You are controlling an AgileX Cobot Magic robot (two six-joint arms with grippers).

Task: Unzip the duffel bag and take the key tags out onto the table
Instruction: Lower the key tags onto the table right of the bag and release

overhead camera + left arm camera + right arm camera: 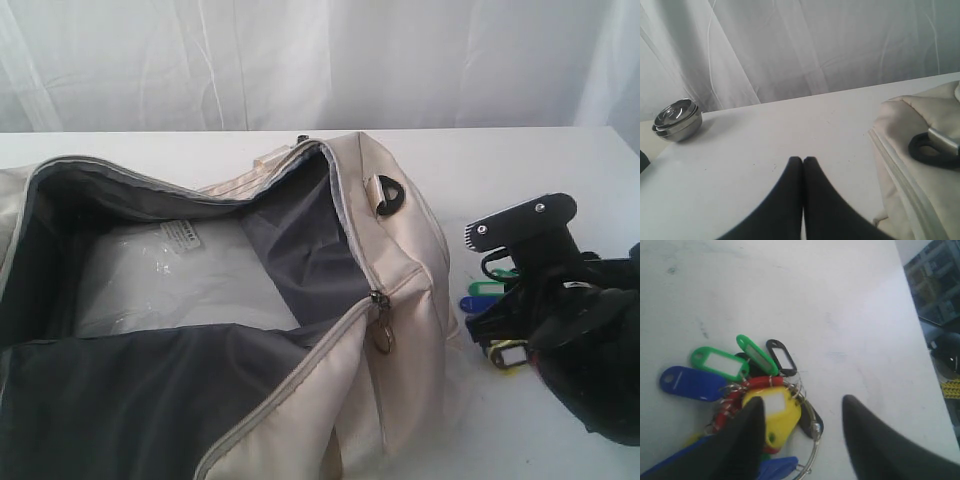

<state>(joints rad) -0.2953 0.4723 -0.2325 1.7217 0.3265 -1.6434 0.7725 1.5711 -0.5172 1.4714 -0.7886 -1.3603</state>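
Now the right tool (804, 401) had its two fingers spread apart, and it held nothing. The key tags (752, 382) lay on the white bench (790, 290) right under it. One finger sat over the yellow tag and maybe touched it. The other finger was over bare bench. The blue, green and black tags fanned out past the fingertips.

The duffel bag (400, 290) sat just beside this tool. Its zip was undone and its mouth was wide open, so the grey inside showed. I could see no tags in the bag, only some clear plastic wrap (190, 280).

The left tool (803, 162) was squeezed shut with nothing in it. It hung over the bench, with the end of the bag close beside it and some shiny bowls (676, 119) far ahead of it.

It looked like the job was nearly done, because the tags were out and let go. To finish well, the right tool should go straight up, slowly, with its fingers wide. The metal rings were close to one finger, so it could catch them and drag the bunch. It should also keep away from the side of the bag. The left tool could just wait.
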